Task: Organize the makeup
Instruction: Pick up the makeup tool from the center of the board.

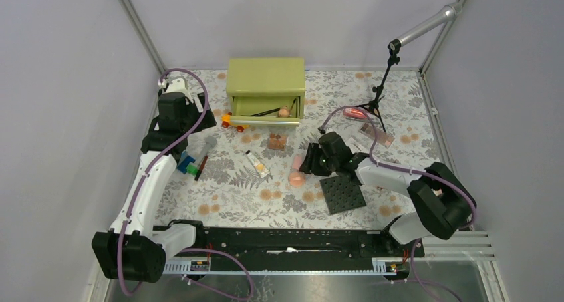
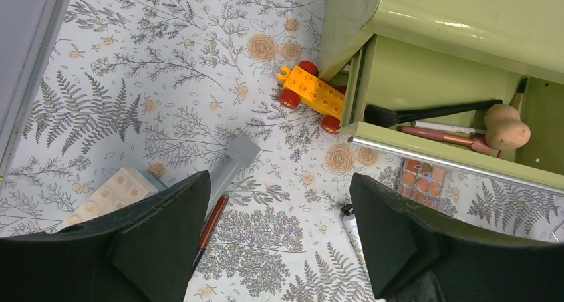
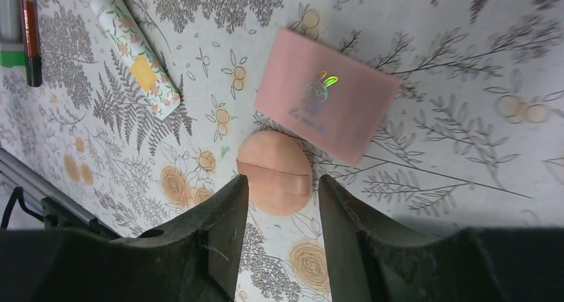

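Peach sponge (image 3: 274, 169): light, soft, squashes under pressure; pinch gently across wide middle. Right gripper (image 3: 282, 185) apart, straddling sponge edge, not clamped. Left gripper (image 2: 279, 185) wide apart, empty.

Lab test cell, grey framed panels (image 1: 66, 82)

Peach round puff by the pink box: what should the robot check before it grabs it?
1. Right tool open, one finger on each side of the round peach puff: ok.
2. Tool low enough to pinch: cannot tell.
3. Puff apart from the pink square compact: not ok, their edges look touching.
4. Green metal drawer open, with bare space inside: ok.
5. Left tool away from the puff: ok.
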You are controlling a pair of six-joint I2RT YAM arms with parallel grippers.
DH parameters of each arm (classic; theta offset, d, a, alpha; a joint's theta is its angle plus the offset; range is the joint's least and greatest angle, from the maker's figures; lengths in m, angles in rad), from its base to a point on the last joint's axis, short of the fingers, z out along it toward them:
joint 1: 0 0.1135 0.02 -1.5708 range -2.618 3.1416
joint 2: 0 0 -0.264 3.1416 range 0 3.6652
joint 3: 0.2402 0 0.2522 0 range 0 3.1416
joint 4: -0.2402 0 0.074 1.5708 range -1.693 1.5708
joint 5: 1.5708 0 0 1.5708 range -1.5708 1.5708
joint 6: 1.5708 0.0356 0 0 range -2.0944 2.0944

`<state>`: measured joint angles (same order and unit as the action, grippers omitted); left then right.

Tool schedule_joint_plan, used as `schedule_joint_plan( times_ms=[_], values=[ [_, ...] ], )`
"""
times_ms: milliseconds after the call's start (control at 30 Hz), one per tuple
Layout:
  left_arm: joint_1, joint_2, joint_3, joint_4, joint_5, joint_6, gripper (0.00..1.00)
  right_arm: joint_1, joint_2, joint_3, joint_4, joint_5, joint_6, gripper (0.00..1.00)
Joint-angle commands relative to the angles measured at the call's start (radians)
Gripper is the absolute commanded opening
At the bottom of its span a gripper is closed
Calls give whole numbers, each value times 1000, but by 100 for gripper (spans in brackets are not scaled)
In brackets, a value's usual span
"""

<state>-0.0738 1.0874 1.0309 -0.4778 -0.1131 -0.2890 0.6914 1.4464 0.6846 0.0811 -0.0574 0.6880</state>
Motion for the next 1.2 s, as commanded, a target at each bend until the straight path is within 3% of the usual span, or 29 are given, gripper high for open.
schedule_joint_plan(
  times_ms=[0, 300, 500, 600, 833, 1167],
  values=[
    [6, -8, 1, 34, -7, -4, 86, 32, 57, 15, 69, -90, 61, 50],
    [6, -7, 1, 35, -11, -2, 86, 73, 140, 81, -69, -21, 4, 43],
    [6, -12, 1, 35, -7, -2, 86, 74, 132, 66, -52, -20, -1, 16],
    [6, -11, 1, 35, -7, -2, 86, 75, 116, 56, -27, -18, 0, 8],
    [7, -11, 1, 34, -8, -2, 86, 75, 11, 73, -62, 51, -51, 2],
    [6, -11, 1, 34, -11, -2, 86, 71, -172, 173, -222, 293, -186, 0]
  ],
)
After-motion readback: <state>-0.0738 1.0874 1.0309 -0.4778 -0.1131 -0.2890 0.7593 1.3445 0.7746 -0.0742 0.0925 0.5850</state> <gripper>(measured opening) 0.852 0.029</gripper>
